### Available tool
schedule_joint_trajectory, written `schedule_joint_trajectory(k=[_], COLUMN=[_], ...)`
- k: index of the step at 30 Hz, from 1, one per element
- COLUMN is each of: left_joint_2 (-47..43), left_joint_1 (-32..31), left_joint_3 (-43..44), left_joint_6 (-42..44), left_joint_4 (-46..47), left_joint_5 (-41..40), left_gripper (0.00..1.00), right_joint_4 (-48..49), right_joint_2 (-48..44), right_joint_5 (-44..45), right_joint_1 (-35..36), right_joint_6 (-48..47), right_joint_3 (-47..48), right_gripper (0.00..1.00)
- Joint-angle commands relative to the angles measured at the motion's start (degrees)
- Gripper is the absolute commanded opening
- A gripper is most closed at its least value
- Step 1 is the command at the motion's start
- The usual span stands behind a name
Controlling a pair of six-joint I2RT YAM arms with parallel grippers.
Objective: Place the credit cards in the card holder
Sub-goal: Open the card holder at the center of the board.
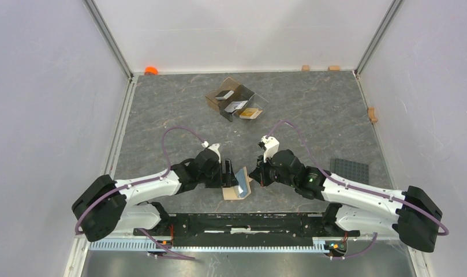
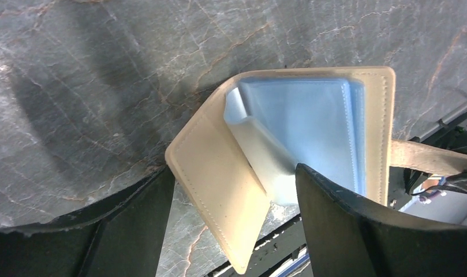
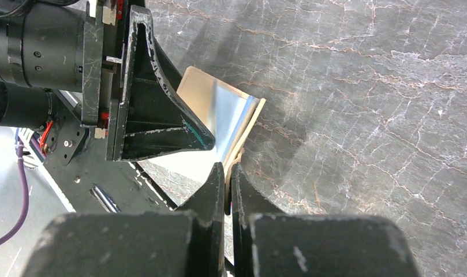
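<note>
The card holder, tan with light blue pockets, stands half open near the table's front edge between both arms. My left gripper is open, and its fingers straddle the tan near flap with a gap on each side. My right gripper is shut on the holder's tan tab, which shows as a strip in the left wrist view. The blue pockets face the left gripper. The credit cards lie far back in a clear brown box: a dark one, a silver one and an orange one.
A dark grey ridged pad lies at the right. An orange object sits at the back left corner. Small wooden blocks line the back wall, with one more by the right wall. The black mounting rail runs along the front.
</note>
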Motion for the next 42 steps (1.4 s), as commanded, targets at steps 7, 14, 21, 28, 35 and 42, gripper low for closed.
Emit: schedule_joint_trajectory(k=[7,14,21,28,35,42], left_joint_2=[-4.5,-14.5,-22.4,-15.0,-3.3,3.3], left_joint_1=[-0.2,-0.1,-0.1,-0.4,-2.0,-2.1], left_joint_3=[-1.0,-4.1,3.3,8.1,7.3,6.2], left_joint_6=[0.6,-1.7,0.2,-1.5,-3.8,-4.2], left_joint_4=[-8.5,-15.0,-16.5,-4.1,8.1,10.4], left_joint_5=[-8.1,-13.0,-10.9,0.7,5.8,5.2], left_gripper=[0.82,0.83,0.83,0.80,0.67,0.60], right_joint_4=[-4.1,-5.5,-5.5,-4.4,-4.3,-4.0], right_joint_2=[-2.7,-3.6,-4.1,-4.6,-4.7,-4.4], right_joint_5=[7.2,7.9,7.8,7.2,7.3,7.0], right_joint_1=[0.5,0.5,0.6,0.7,0.7,0.6], right_joint_6=[-1.0,-0.8,-0.8,-0.6,-0.6,-0.7], right_joint_3=[2.4,1.6,1.0,0.3,0.1,0.1], right_gripper=[0.00,0.00,0.00,0.00,0.00,0.00])
